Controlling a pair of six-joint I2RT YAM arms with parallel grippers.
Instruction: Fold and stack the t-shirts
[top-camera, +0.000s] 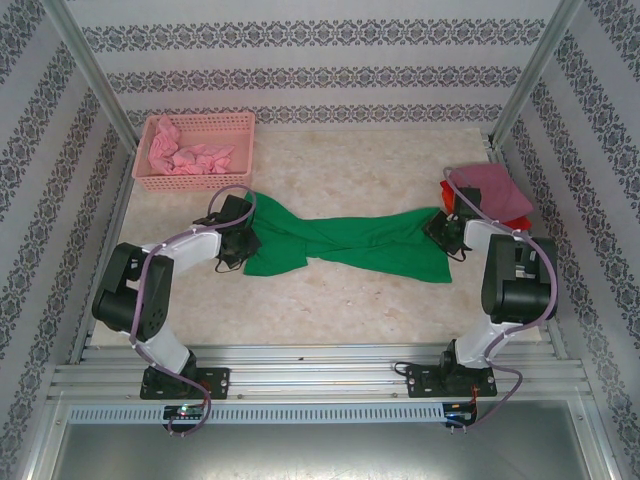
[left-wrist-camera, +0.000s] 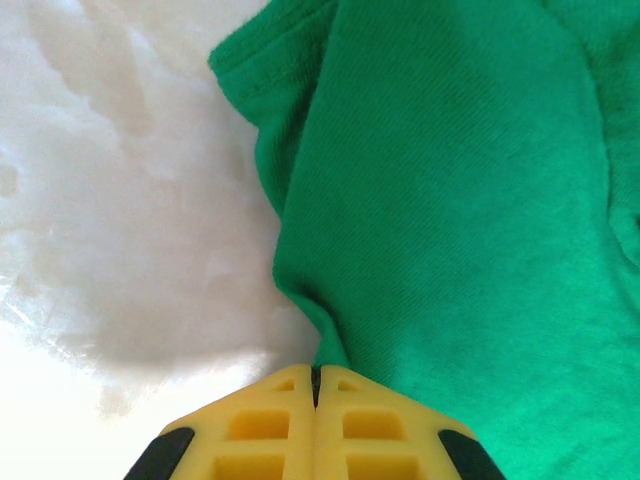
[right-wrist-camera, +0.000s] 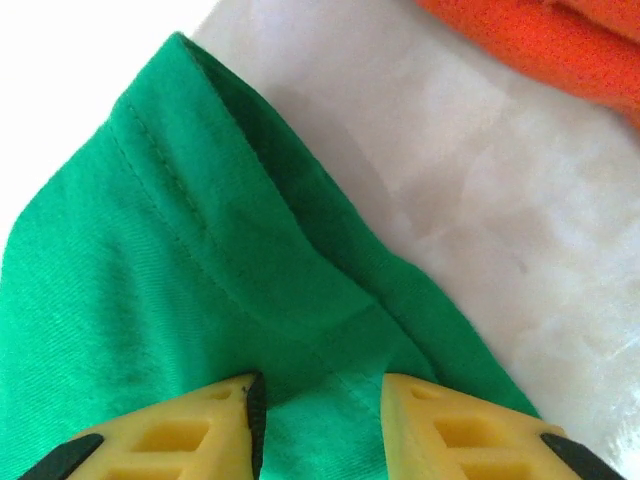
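Pale table (top-camera: 360, 160): pink basket (top-camera: 240, 125) at far left is stuffed with pink t-shirts (top-camera: 185, 155). Green t-shirt (top-camera: 350, 240) is stretched mid-table, pinched by left gripper (left-wrist-camera: 315, 375); right gripper (right-wrist-camera: 322, 390) is set narrow around its hem, grip unclear.

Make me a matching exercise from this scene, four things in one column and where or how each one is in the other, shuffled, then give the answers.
Column one:
1. green t-shirt
2. pink basket
3. mauve-pink t-shirt
4. left gripper

Column two:
A. far left corner of the table, pink cloth inside
B. on top of the pile at the right edge
C. stretched across the middle of the table
D. fingers shut on green cloth

Pairs: 1-C, 2-A, 3-B, 4-D
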